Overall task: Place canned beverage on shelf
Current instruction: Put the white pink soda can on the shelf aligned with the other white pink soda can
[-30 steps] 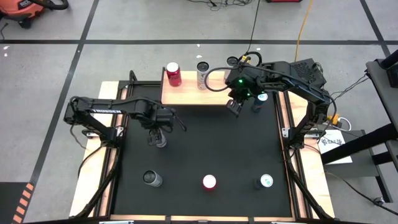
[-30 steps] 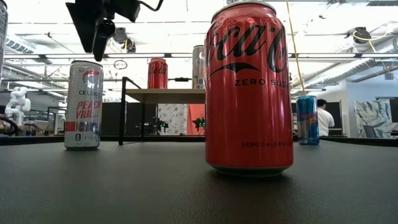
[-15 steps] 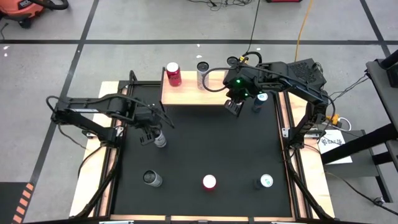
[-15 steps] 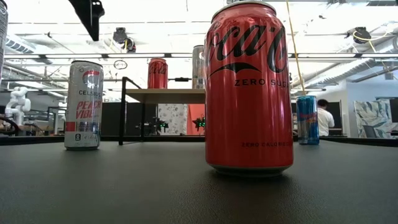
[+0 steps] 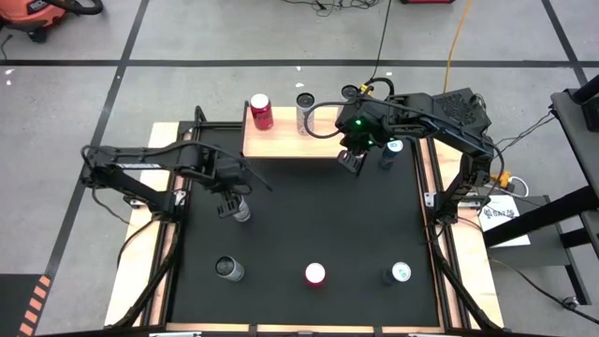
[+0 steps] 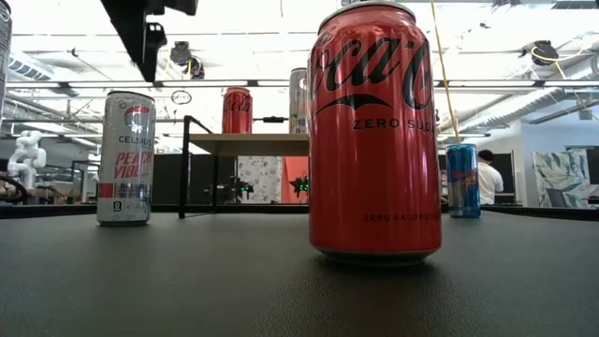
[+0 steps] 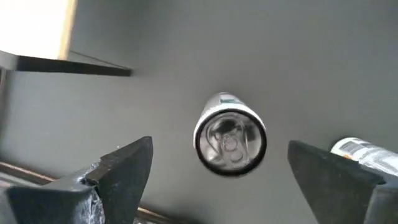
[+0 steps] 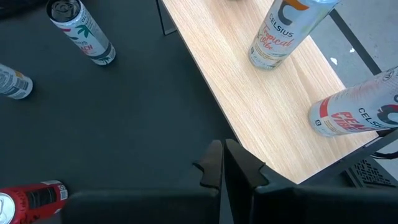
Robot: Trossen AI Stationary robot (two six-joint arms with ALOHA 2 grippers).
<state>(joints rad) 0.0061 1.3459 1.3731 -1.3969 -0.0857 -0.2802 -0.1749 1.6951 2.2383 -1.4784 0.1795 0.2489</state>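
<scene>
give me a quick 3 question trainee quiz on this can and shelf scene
1. True or false: the left gripper is open above an upright silver can.
2. How many cans stand on the shelf in the high view? A) one B) three C) four
3. Fill in: the right gripper is ____ and holds nothing.

Key: 1 true; 2 B, a red can and two silver Celsius cans; 3 shut.
</scene>
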